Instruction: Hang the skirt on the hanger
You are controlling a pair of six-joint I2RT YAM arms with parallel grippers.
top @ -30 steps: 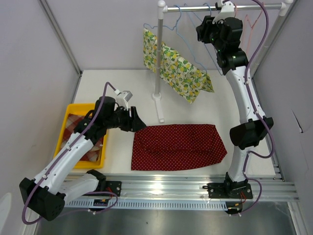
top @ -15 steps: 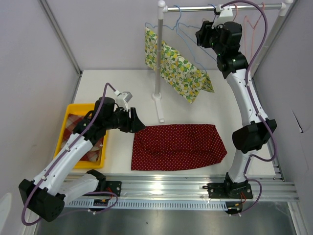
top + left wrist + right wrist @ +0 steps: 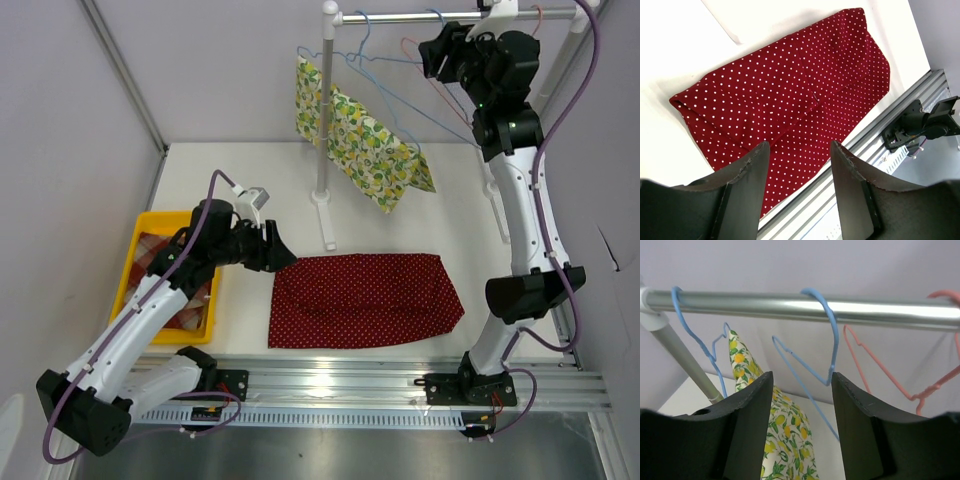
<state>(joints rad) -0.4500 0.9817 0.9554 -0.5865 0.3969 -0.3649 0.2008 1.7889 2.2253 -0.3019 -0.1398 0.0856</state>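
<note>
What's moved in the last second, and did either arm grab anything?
The right gripper swung rightward and slightly up along the rail. It is open and empty, facing the blue hanger. Nothing was grabbed. The left gripper stayed open over the left end of the skirt, which hasn't moved.

Your left arm and right arm wore white link shells between black joint housings. A purple cable looped along each. A small white camera block sat on each wrist. Your left gripper and right gripper had broad matte-black fingers with rough edges.
</note>
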